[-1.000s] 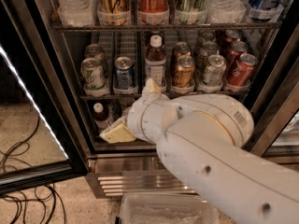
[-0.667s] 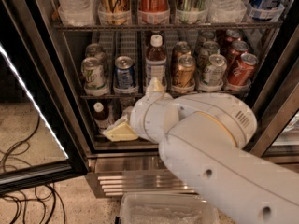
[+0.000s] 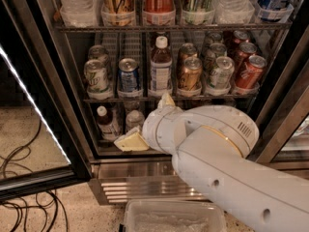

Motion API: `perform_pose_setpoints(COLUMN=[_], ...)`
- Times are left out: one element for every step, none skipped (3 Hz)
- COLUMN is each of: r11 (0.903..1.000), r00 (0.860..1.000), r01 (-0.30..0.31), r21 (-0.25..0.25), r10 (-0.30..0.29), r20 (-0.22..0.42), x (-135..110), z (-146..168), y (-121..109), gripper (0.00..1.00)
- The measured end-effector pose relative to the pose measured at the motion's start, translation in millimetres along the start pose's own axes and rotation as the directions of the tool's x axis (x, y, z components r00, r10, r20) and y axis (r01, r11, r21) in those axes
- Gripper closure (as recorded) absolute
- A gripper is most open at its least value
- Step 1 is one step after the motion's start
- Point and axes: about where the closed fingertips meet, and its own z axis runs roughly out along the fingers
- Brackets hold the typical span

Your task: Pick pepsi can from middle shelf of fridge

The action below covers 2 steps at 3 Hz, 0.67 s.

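The fridge is dim inside and darkest at the back and under each rack, while a thin white light strip runs slantwise down the left and burns out to pure glare. Light from above and in front falls on the white arm, the brightest broad surface, and picks out small highlights on the tops of the cans and pale bands on the ribbed base. The gripper sits just below the middle shelf, pale against the shadowed lower rack.
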Motion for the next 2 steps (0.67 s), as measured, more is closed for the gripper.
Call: perform_pose_setpoints(r11=[0.9968,0.9863], r00=[0.999,0.996], r01=[-0.033,-0.081], r21=[0.073,0.144], r10=[0.033,0.073], r20=[0.01,0.056], x=[1,-11], z=[-13,-31], y=[-25,-46], gripper=[0.0,0.0])
